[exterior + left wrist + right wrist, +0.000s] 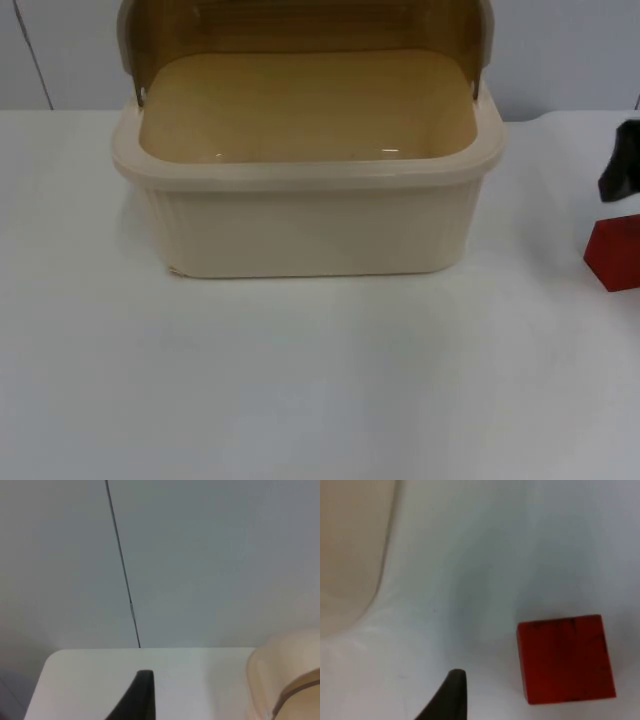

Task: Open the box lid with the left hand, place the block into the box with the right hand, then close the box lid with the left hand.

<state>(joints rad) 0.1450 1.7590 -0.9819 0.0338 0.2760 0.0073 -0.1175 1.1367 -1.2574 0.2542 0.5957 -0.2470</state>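
The cream box (300,225) stands at the back middle of the table. Its tinted brown lid (300,25) is swung up and back, and the inside is empty. A red block (615,252) lies on the table to the right of the box. My right gripper (622,160) hangs just behind and above the block. In the right wrist view the block (565,657) lies on the table apart from the gripper (451,695), with the box wall (350,555) off to the side. My left gripper (140,695) is held to the left of the box's corner (285,680), facing the partition wall.
The white table (320,380) stretches open in front of the box. In the left wrist view the table's rounded corner (50,660) ends near the grey partition wall, which has a dark vertical seam (122,565).
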